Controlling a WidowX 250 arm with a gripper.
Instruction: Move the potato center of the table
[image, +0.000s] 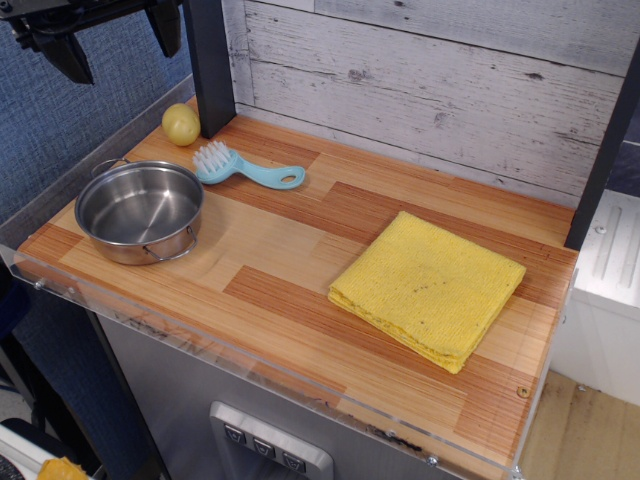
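Resting smooth round potato (181, 124), plank table (300, 260) corner

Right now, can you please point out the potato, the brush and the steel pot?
potato (181, 124), main camera view, middle of its rounded body.
brush (246, 168), main camera view, blue handle near the bristles.
steel pot (183, 190), main camera view, right rim.

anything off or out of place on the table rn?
Nothing spilled or damaged. The potato sits in the far corner beside the black post, not mid-table. The pot, brush and cloth lie tidy. The gripper hangs open above the corner.
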